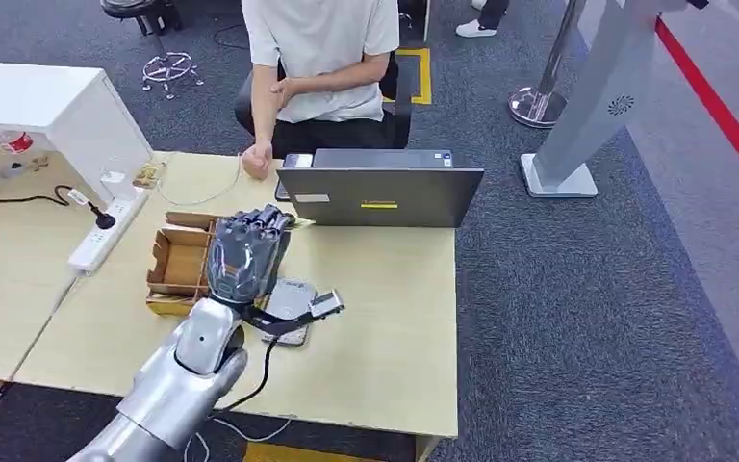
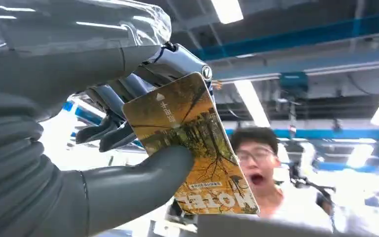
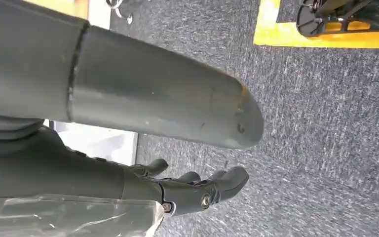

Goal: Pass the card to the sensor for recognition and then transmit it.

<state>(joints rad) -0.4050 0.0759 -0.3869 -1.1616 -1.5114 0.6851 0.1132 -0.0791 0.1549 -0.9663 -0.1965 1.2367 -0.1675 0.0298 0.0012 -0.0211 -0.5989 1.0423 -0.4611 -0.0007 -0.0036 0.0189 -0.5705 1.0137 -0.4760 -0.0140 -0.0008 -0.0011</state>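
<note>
My left hand (image 1: 243,255) is raised above the wooden table (image 1: 385,327), its back toward the head camera. In the left wrist view the left hand (image 2: 79,148) pinches a yellow-orange hotel card (image 2: 192,143) between the thumb and the fingers, with the card's printed face toward the camera. The grey card sensor (image 1: 292,298) lies flat on the table just below and to the right of the hand. My right hand (image 3: 79,173) hangs over dark carpet, fingers apart and holding nothing.
A cardboard tray (image 1: 175,265) sits left of the hand. A grey laptop (image 1: 380,195) stands behind the sensor, and a person (image 1: 322,67) sits behind it with a hand on the table. A white power strip (image 1: 106,231) lies far left.
</note>
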